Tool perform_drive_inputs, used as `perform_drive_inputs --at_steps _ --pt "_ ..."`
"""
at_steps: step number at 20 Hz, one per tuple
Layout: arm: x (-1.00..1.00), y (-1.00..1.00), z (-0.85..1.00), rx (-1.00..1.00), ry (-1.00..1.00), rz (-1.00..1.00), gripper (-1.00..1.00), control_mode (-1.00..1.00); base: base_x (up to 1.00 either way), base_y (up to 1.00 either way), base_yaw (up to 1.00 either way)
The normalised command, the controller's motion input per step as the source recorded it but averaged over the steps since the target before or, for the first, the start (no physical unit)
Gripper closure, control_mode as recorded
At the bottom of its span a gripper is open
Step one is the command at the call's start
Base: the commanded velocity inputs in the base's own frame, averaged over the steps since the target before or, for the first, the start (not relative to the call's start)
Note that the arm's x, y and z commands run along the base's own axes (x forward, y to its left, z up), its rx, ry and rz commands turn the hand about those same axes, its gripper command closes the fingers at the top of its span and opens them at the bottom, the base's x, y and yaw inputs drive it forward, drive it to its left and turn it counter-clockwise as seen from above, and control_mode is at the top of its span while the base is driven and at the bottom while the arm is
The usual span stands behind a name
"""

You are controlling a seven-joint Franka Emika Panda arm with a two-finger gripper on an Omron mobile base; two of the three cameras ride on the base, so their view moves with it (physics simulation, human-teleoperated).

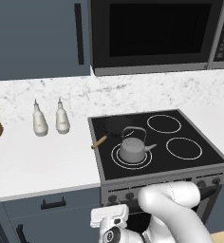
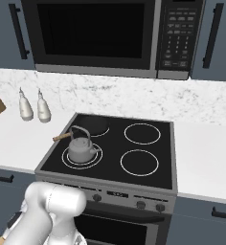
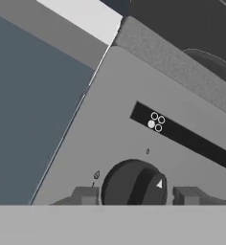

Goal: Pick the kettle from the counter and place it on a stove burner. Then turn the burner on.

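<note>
The hand view looked close onto the grey front panel of the stove, which ran tilted across the picture. A round dark knob with a raised bar across its face and a small white triangle mark sat at the bottom, and the two finger tips of the gripper stood on either side of it, one just left and one just right; whether they touched the knob could not be told. Above the knob a black strip carried four small circles, one of them filled white. To the left lay a blue-grey cabinet face, with a patch of the white counter beyond it.
</note>
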Motion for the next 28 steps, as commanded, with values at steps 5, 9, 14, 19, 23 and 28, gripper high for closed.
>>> perform_drive_inputs --at_steps 5,9,14,19,23,28 --pt "0.23 -0.19 0.02 0.00 0.00 0.00 -1.00 -1.00 0.00 0.00 0.00" --pt "0.13 -0.28 0.10 0.02 0.00 0.01 -1.00 -1.00 0.00 0.00 0.00" --pt "0.11 -0.34 0.12 0.02 0.00 0.02 -1.00 -1.00 0.00 0.00 0.00" --pt "0.22 -0.30 0.06 0.02 0.00 0.02 1.00 -1.00 0.00 0.00 0.00" --pt "0.36 -0.27 0.01 0.03 0.01 0.04 1.00 -1.00 0.00 0.00 0.00" --pt "0.30 -0.35 0.06 0.04 0.03 0.06 1.00 -1.00 0.00 0.00 0.00"
